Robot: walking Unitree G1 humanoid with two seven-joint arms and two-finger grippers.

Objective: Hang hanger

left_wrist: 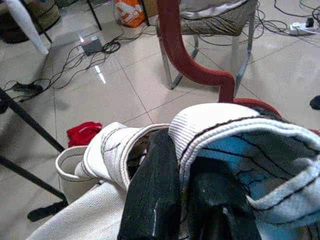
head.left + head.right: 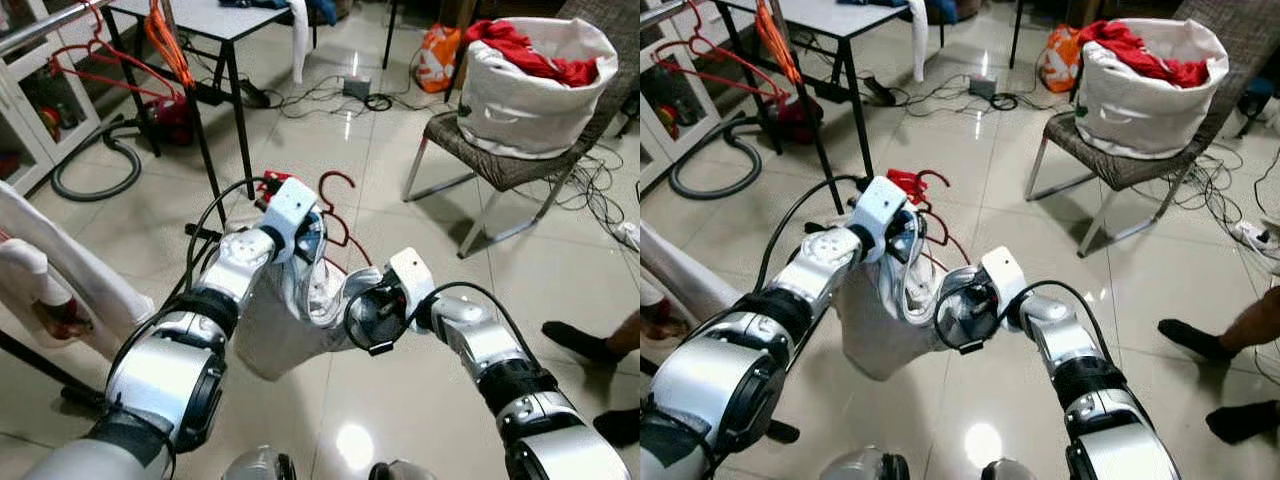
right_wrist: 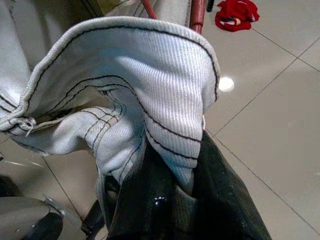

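A white garment with dark stitching hangs in front of me on a red hanger, whose hook sticks up behind my left wrist. My left gripper is shut on the garment's collar, right beside the red hanger neck. Lower and to the right, my right gripper is shut on the ribbed neck edge. At the far left a clothes rail carries other red hangers.
A chair with a white laundry basket of red clothes stands at the back right. A black-legged table, a vacuum hose and floor cables lie behind. A person's feet are at the right.
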